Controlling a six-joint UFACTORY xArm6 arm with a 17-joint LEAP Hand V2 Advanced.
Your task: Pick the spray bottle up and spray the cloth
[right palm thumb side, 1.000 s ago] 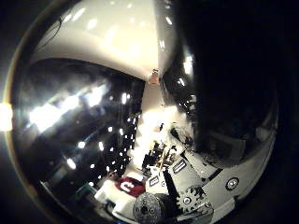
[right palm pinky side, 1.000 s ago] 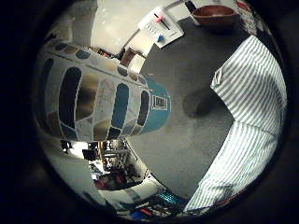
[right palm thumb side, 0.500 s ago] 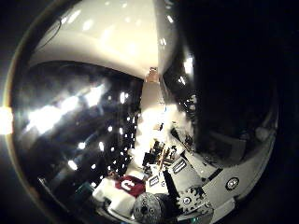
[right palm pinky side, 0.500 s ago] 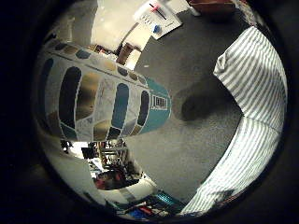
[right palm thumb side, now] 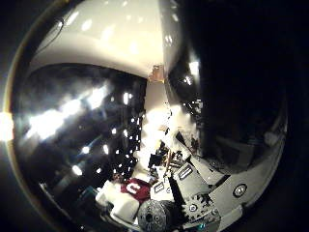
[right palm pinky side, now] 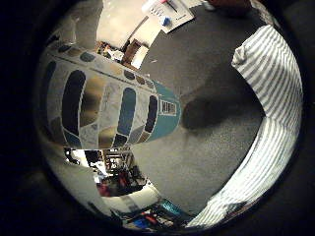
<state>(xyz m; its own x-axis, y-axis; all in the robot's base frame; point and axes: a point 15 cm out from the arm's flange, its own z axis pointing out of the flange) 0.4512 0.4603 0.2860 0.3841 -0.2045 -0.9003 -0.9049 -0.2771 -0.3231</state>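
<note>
The spray bottle [right palm pinky side: 108, 110] fills the little-finger view close to the palm, above the grey tabletop [right palm pinky side: 211, 157]; the striped cloth [right palm pinky side: 275, 73] lies nearby. Papers [right palm pinky side: 170, 12] sit farther off. The thumb view shows a glossy dark surface and clutter; the hand's grip cannot be told

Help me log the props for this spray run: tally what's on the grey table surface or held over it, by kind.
Spray bottle, patterned, close to the palm: 1
Striped cloth on the grey surface: 1
White sheet with small items on it: 1
Reddish bowl-like item, mostly cut off: 1
Total: 4
</note>
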